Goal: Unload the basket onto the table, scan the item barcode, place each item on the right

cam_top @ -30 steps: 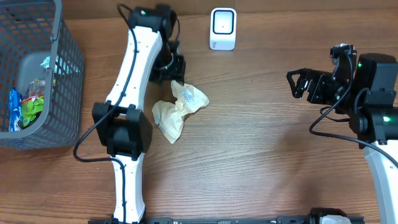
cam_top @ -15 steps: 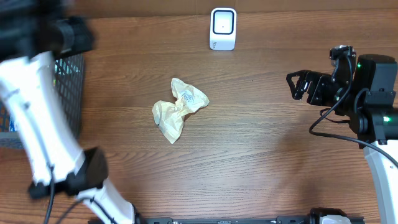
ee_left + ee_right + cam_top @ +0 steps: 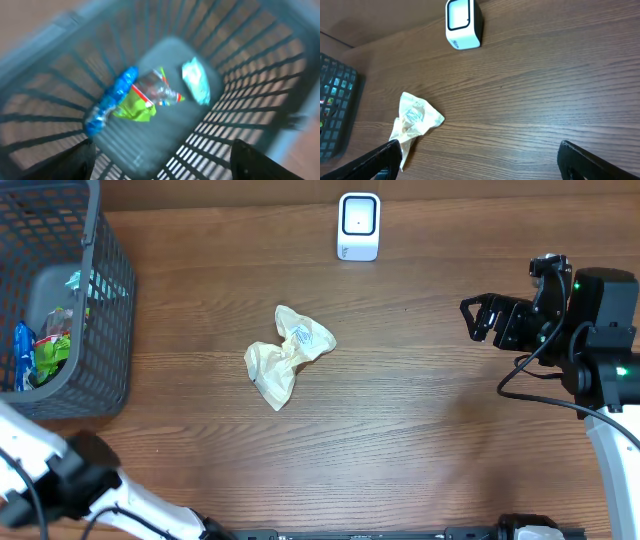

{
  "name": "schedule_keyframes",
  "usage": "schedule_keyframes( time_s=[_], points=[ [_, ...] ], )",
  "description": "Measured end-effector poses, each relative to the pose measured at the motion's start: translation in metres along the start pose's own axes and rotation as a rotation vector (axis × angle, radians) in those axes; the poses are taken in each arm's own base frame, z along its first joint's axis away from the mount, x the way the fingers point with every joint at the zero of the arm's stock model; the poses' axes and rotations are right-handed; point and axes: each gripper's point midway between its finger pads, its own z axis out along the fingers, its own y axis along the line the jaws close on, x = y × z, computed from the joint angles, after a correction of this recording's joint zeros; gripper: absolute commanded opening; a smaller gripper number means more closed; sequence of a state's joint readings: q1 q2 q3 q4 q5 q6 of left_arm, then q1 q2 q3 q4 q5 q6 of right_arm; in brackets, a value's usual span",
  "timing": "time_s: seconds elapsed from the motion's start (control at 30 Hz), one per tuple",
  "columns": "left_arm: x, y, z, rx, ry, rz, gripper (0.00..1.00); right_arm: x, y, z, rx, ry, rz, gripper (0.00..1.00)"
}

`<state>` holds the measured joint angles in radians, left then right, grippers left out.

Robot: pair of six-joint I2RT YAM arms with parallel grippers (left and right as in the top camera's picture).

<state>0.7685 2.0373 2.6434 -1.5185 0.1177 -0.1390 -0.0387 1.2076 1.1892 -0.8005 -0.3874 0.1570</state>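
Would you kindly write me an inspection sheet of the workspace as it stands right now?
Surface: wooden table, brown grain.
Job's things: white scanner at the far edge; crumpled tan packet lying mid-table, apart from it.
Clutter: grey basket at the left, holding a blue wrapper, a green packet and a pale pouch.
Grippers: left gripper above the basket, open, empty; right gripper open, empty.
Cables: black cable looping at the right side.
Surroundings: nothing seen.

basket (image 3: 240,100): blue wrapper (image 3: 112,102), green packet (image 3: 135,107), pale pouch (image 3: 196,86) | claw (image 3: 165,162): spread, empty
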Motion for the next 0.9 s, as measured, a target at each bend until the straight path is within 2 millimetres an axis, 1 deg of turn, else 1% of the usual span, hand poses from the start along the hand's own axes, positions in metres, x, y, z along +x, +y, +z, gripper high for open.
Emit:
schedule_keyframes(
  time_s=[0.07, 0.17, 0.23, 0.33, 0.43, 0.7, 0.9],
  points=[
    [0.008, 0.000, 0.036, 0.004, 0.077, 0.014, 0.75, -0.001, 0.000, 0.000, -0.001, -0.005, -0.002, 1.00],
    [0.027, -0.001, 0.090, 0.014, 0.198, 0.045, 0.75, -0.006, 0.001, 0.000, -0.006, -0.023, -0.010, 1.00],
    [0.039, -0.003, 0.117, 0.023, 0.258, 0.074, 0.75, -0.007, 0.002, 0.000, -0.006, -0.026, -0.012, 1.00],
    [0.052, -0.007, 0.143, 0.039, 0.317, 0.121, 0.75, -0.007, 0.002, 0.000, -0.007, -0.026, -0.012, 1.00],
    [0.059, -0.011, 0.154, 0.052, 0.343, 0.165, 0.75, -0.007, 0.002, 0.000, -0.007, -0.027, -0.012, 1.00],
    [0.059, -0.025, 0.157, 0.074, 0.333, 0.227, 0.76, -0.007, 0.002, 0.000, -0.007, -0.028, -0.013, 1.00],
    [0.063, -0.036, 0.158, 0.023, 0.333, 0.271, 0.77, -0.007, 0.002, 0.000, -0.007, -0.029, -0.013, 1.00]
  ],
)
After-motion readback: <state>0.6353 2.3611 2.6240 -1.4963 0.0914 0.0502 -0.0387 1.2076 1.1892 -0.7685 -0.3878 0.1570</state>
